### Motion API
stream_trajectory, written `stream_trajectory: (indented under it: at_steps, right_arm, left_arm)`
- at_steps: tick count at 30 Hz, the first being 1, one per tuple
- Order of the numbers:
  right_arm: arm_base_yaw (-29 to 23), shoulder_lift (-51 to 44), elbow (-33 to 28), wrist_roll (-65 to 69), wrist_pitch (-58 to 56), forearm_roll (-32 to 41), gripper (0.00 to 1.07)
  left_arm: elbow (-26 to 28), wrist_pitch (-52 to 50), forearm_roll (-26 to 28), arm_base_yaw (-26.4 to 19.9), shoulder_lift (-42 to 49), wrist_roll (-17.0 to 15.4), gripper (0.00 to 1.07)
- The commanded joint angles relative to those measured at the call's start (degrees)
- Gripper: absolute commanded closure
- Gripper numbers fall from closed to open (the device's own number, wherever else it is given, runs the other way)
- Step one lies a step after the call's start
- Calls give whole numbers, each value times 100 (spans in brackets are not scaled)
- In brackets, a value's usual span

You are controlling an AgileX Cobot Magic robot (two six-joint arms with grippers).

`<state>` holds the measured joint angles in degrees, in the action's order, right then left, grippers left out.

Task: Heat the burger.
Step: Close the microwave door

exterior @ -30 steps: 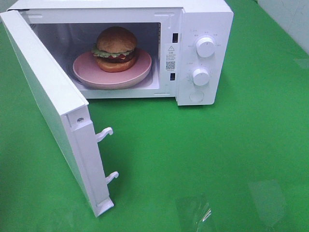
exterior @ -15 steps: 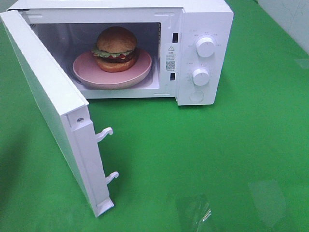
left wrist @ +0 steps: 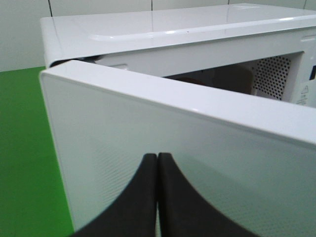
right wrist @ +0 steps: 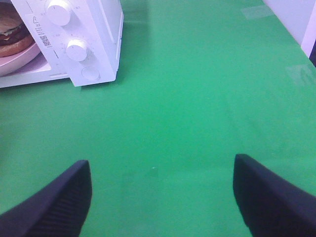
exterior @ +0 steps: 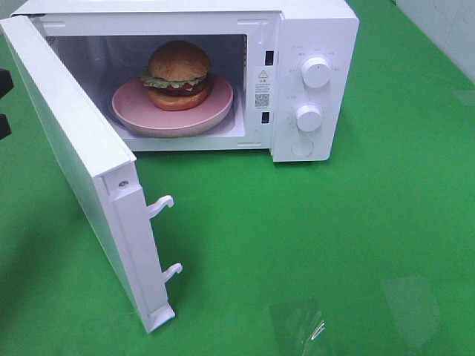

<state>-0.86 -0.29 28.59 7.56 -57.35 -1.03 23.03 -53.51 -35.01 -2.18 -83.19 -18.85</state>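
The burger [exterior: 178,74] sits on a round pink plate [exterior: 148,119] inside the white microwave [exterior: 319,30], whose door [exterior: 67,148] stands wide open to the left. In the left wrist view my left gripper [left wrist: 157,160] is shut with nothing in it, its tips close to the door's outer face [left wrist: 197,163]. Dark parts of the left arm [exterior: 4,83] show at the left edge, behind the door. My right gripper [right wrist: 163,182] is open over bare green table, well to the right of the microwave. The burger [right wrist: 12,32] shows at that view's edge.
Two white knobs [exterior: 316,72] [exterior: 309,117] and a round button [exterior: 302,147] sit on the microwave's right panel. Two latch hooks [exterior: 162,204] stick out from the door's free edge. Green cloth [exterior: 334,245] covers the table in front.
Dark parts of the left arm have come into the exterior view at the left edge, behind the door. The burger, plate and door have not moved.
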Motion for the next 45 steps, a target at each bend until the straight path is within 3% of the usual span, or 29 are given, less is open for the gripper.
stream_trajectory:
  at_steps: [1,7,9,17,21,29,35,43,45]
  right_arm:
    - [29,-143,0,34,17,17,36]
    - [29,-143,0,34,17,17,36]
    - [29,-143,0,34,17,17,36]
    - [29,-143,0,34,17,17,36]
    - [29,-143,0,34,17,17,36]
    - [29,-143,0,17,17,23,36]
    - [29,-143,0,17,17,23,36]
    - [29,-143,0,23,17,23,36]
    - [29,-143,0,23,17,23,36]
  left_arm:
    - [57,-63,-57,309,-201,74,107]
    - [57,-69,602,894,-533,441,107]
    - [74,-57,951,1203,-653,751,107]
    - [424,-74,1352,1696,-1117,739,107]
    - [957,160,1633,2137,-1438,756,107]
    - [1673,476,1994,2590,-1851,779,107]
    - [2492,951,2361,3025,-2343,968,107]
    - [3352,1358,2544,3289,-2825,997,107]
    - [3845,1495,2544,3392,-3128,997,107]
